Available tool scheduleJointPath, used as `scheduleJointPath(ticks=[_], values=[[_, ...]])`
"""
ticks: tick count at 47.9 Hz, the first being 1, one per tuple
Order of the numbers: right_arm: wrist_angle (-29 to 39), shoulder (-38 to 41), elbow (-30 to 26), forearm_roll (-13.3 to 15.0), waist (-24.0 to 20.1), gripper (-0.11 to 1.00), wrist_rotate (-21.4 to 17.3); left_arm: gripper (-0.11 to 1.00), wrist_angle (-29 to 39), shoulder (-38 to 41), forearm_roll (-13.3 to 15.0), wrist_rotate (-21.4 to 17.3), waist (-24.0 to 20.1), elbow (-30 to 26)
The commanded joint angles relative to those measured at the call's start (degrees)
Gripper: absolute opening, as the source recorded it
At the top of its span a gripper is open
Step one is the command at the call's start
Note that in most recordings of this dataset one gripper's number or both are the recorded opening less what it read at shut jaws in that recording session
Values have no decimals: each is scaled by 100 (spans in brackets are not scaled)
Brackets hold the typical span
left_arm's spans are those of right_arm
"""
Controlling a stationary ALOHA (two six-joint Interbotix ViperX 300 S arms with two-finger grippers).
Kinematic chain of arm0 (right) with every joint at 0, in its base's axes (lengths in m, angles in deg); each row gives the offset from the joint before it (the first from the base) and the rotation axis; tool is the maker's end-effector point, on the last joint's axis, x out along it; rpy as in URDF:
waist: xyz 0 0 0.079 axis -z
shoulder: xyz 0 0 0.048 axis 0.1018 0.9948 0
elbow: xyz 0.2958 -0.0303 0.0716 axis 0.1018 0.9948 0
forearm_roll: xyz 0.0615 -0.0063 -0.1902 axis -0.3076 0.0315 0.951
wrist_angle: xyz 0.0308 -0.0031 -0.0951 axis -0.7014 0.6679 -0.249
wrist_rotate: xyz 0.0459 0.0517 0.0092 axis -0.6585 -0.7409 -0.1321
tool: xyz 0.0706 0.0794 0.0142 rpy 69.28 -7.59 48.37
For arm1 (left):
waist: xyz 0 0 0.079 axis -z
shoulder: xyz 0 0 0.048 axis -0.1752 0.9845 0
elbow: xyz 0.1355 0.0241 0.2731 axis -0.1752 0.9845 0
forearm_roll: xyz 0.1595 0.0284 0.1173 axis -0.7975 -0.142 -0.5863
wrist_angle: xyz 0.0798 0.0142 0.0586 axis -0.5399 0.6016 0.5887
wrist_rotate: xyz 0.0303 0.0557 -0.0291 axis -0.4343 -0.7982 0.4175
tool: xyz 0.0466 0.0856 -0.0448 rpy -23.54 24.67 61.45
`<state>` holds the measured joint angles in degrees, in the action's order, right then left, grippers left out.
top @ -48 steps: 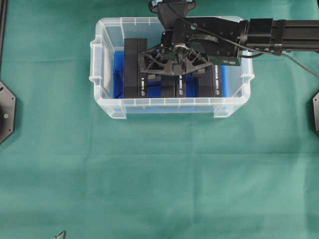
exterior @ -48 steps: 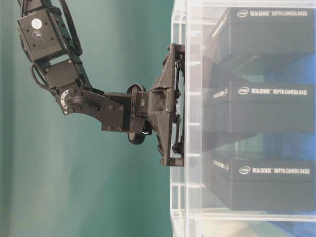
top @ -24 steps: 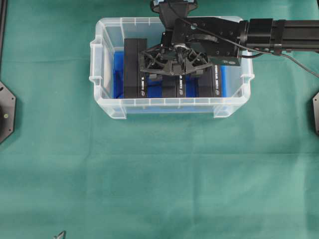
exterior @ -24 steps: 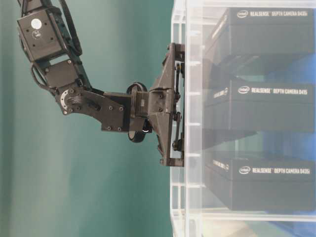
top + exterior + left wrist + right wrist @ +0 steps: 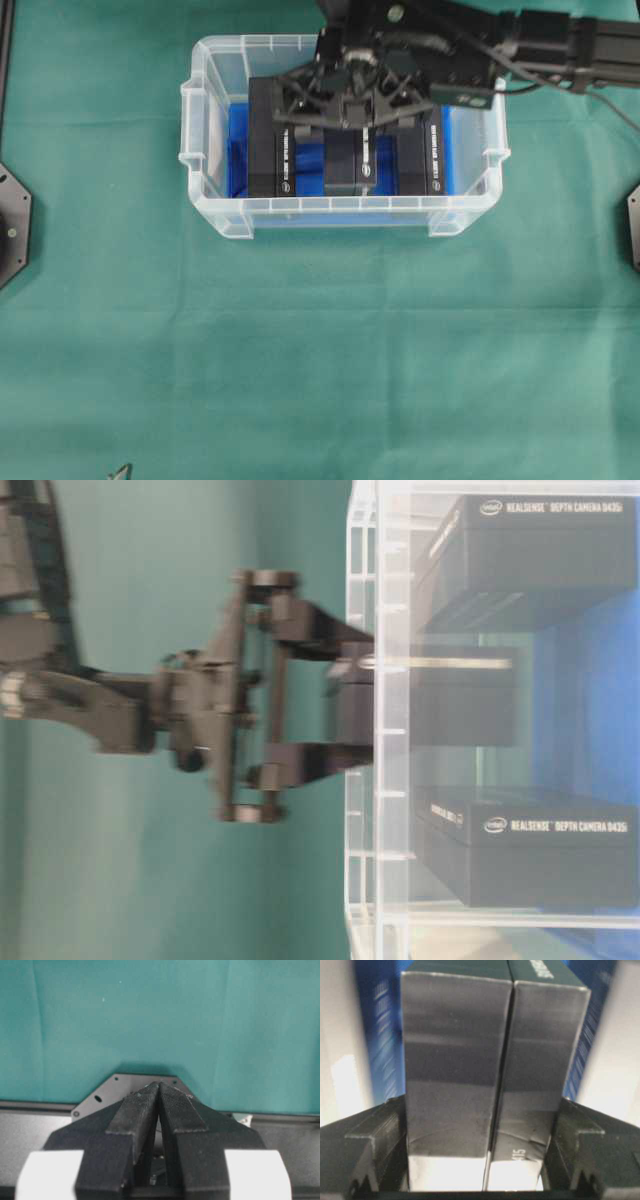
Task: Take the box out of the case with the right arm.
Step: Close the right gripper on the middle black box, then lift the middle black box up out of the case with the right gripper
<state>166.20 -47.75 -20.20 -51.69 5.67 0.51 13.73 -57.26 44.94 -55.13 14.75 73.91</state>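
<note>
Change since a second ago: the right gripper (image 5: 348,98) has shifted toward the far wall of the case (image 5: 212,215) in the overhead view; in the table-level view it has drawn back from the case rim, and the middle box (image 5: 440,695) now sticks out past that rim where it sat fully inside before.
Right gripper: all-black lattice-truss claw, its two fingers (image 5: 375,1152) spread wide and pressed against the two outer faces of the middle box; it grips that box across its width.
Middle box: black RealSense camera carton, held between the fingers, part way out of the case and blurred in the table-level view; the right wrist view (image 5: 495,1060) shows its dark faces filling the gap between the fingers.
Other boxes: the left box (image 5: 270,140) and the right box (image 5: 425,150) stand upright on the blue lining (image 5: 236,150), one on each side of the held box.
Case: clear plastic bin with rim handles, standing on the green cloth (image 5: 320,350) near the far edge of the table.
Right arm: reaches in from the right edge (image 5: 570,40) of the overhead view, over the far rim of the case.
Left gripper: seen only in its own wrist view (image 5: 159,1105), black fingers closed together with nothing between them, above the green cloth and well apart from the case.
</note>
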Motion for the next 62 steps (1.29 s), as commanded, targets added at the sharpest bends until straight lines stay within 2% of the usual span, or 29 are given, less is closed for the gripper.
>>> scheduleJointPath(ticks=[1, 12, 26, 62], values=[[325, -334, -413, 53, -9, 66, 18, 0, -18, 0, -18, -9, 9, -158], [1107, -352, -1239, 149, -26, 66, 26, 0, -18, -18, -18, 0, 9, -149], [1846, -352, -1951, 211, -44, 66, 26, 0, -18, -26, -18, 0, 9, -158], [1863, -352, -1986, 211, -53, 66, 18, 0, -18, -26, -26, -9, 9, -149]])
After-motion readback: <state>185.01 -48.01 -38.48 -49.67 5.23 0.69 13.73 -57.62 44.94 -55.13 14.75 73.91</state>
